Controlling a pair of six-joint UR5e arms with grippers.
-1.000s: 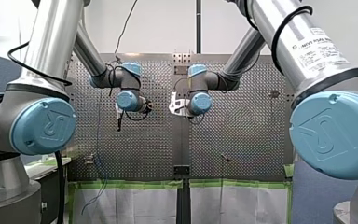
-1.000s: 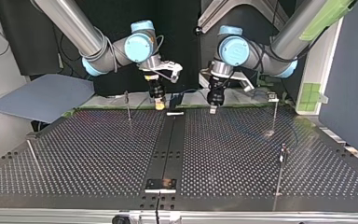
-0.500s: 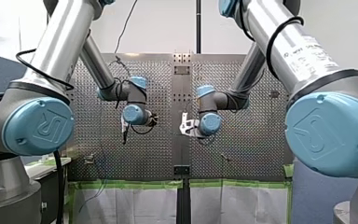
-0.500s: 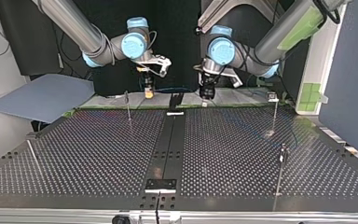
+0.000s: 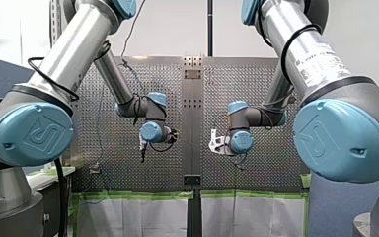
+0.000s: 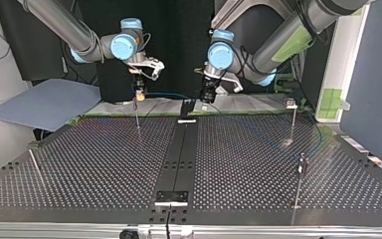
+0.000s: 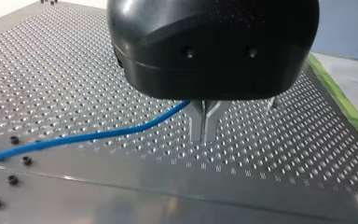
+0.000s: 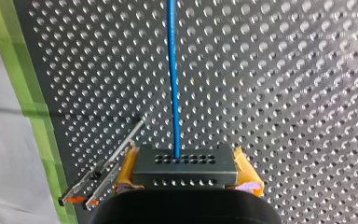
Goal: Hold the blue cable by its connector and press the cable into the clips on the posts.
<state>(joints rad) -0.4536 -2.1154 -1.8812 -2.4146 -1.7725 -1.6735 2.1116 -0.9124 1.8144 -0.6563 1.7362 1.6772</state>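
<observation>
Beneath my right claw (image 6: 139, 95), in the top view, a thin post (image 6: 137, 115) stands on the perforated table (image 6: 258, 169). The blue cable (image 6: 171, 94) runs from this claw across to my left claw (image 6: 205, 97), hanging nearly level between them. A second ago the right claw hung nearer the table's dark centre strip (image 6: 179, 159), and the left claw farther from it. They have since travelled together sideways and away from the camera, bringing the right claw over the post.

Front view: both wrists sit lower than a second ago. The claws' fingers are too small to read here.

Left wrist view: the left claw's metal fingers (image 7: 198, 126) are pressed together. The cable leaves from beside their root, so they appear to pinch it. It trails off to one side of the claw, above the table.

Right wrist view: the right claw's yellow pads (image 8: 243, 163) clamp the grey connector (image 8: 185, 167), and the cable runs straight ahead from it. Just beside the claw, the post is seen from above, its clip (image 8: 86, 191) apart from the cable.

Judging from this, the carry has put the connector end beside the first post, with the cable drawn between both claws. No clip holds the cable yet, so pressing it in seems the step to come.
</observation>
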